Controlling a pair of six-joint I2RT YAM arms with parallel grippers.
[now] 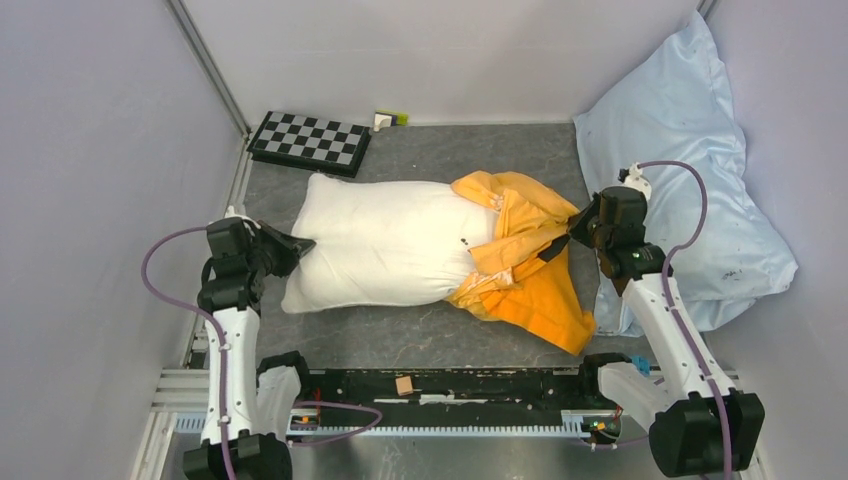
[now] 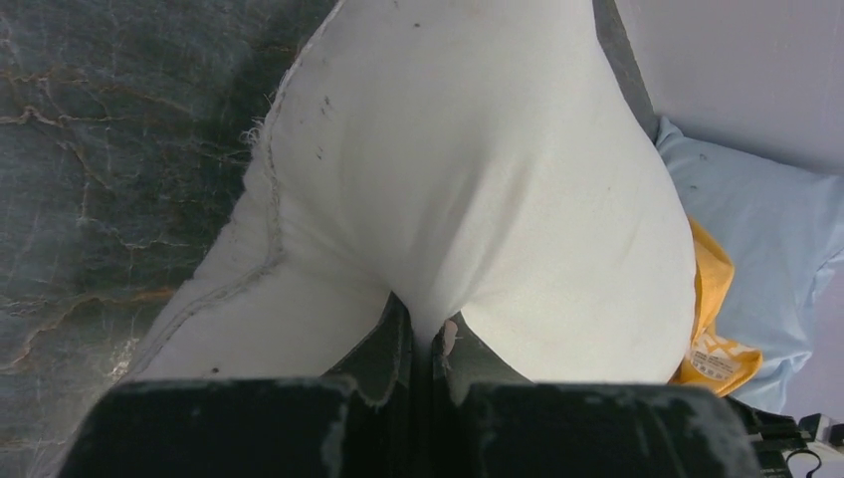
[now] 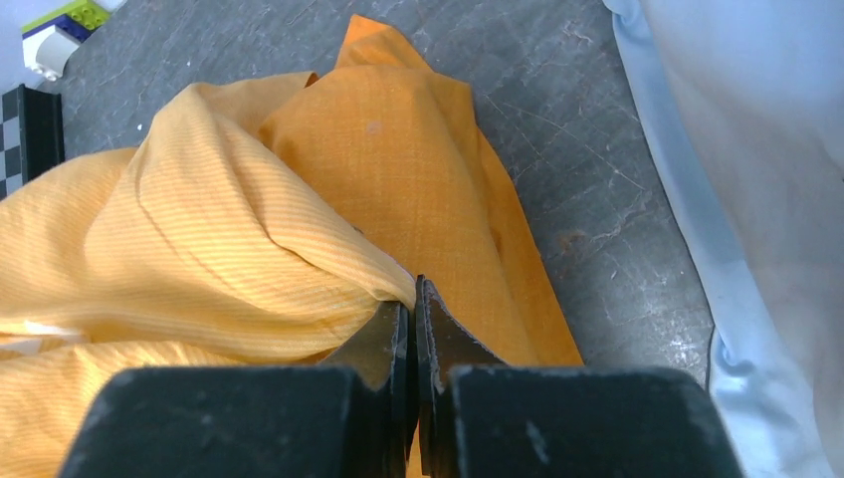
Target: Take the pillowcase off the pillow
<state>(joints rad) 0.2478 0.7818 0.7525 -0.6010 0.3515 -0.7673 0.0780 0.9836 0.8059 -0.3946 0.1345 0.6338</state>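
Observation:
The white pillow (image 1: pixel 385 245) lies across the middle of the table, most of it bare. The orange pillowcase (image 1: pixel 525 255) is bunched round its right end and trails toward the front right, paler inside out; some white print shows. My left gripper (image 1: pixel 297 247) is shut on the pillow's left end; white fabric (image 2: pixel 458 179) is pinched between its jaws (image 2: pixel 430 334). My right gripper (image 1: pixel 572 225) is shut on a fold of the pillowcase (image 3: pixel 249 229) at its right edge, where the jaws (image 3: pixel 412 299) meet on orange cloth.
A pale blue satin pillow (image 1: pixel 690 170) leans in the back right corner, next to my right arm. A checkerboard (image 1: pixel 310 140) and a small green and white block (image 1: pixel 390 119) lie at the back wall. A small tan block (image 1: pixel 404 385) sits on the front rail.

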